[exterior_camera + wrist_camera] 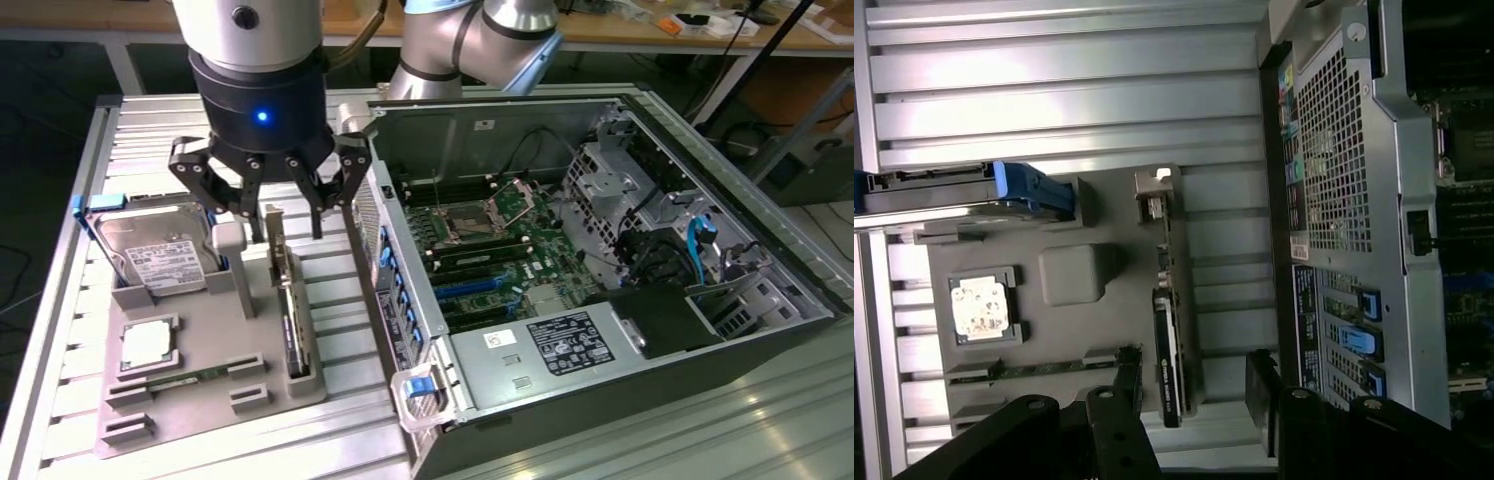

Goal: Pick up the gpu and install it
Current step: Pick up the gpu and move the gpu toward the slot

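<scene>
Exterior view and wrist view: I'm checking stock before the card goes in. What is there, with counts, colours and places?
gpu: one, dark board with silver bracket, on edge in the tray slot nearest the case
hard drive: one, silver with white label, tray's far end
processor chip: one, silver, flat in a tray pocket
memory stick: one, green, near the tray's front edge
tray: one, grey, on the table
computer case: one, dark, open, exterior view's right
motherboard: one, green, inside the case
table: one, slatted silver, underneath
arm: one, silver, behind the case
gripper: one, black, open, empty, above the gpu's bracket end
</scene>
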